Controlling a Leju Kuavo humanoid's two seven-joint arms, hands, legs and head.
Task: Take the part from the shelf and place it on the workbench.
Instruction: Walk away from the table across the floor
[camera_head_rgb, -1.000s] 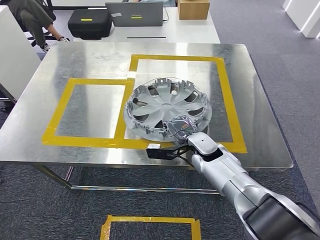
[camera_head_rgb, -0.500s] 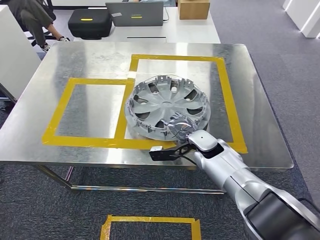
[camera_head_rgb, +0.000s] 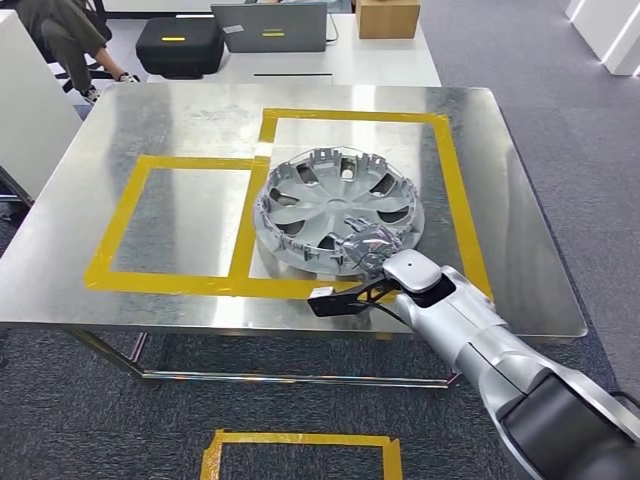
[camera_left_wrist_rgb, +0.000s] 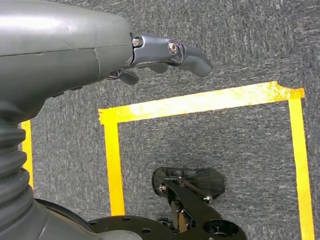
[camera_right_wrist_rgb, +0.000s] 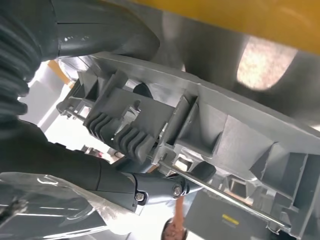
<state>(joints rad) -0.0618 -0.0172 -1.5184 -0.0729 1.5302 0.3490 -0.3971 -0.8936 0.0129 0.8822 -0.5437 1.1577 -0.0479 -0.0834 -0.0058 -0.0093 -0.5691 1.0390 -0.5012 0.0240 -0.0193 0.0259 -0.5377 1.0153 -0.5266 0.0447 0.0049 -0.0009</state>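
Observation:
The part, a grey plastic wheel cover (camera_head_rgb: 340, 205), is over the steel workbench (camera_head_rgb: 189, 100), inside the right-hand yellow-taped rectangle, with its left edge above the tape line between the two rectangles. My right hand (camera_head_rgb: 368, 247) grips its near rim. In the right wrist view the ribbed rim (camera_right_wrist_rgb: 211, 130) sits between my thumb (camera_right_wrist_rgb: 105, 30) and my dark fingers (camera_right_wrist_rgb: 151, 187). Whether the cover rests flat on the steel I cannot tell. My left hand (camera_left_wrist_rgb: 162, 55) hangs over the carpet, fingers stretched out with nothing in them.
A second taped rectangle (camera_head_rgb: 181, 220) lies left of the cover. Behind the workbench, a white table holds a black case (camera_head_rgb: 180, 45), a laptop (camera_head_rgb: 270, 28) and a cardboard box (camera_head_rgb: 386, 17). A seated person (camera_head_rgb: 64, 35) is at the far left. Yellow tape (camera_head_rgb: 302, 450) marks the carpet.
My right arm has shifted to the right and a little forward, carrying the wheel cover further into the right rectangle. The left hand's earlier state is not shown.

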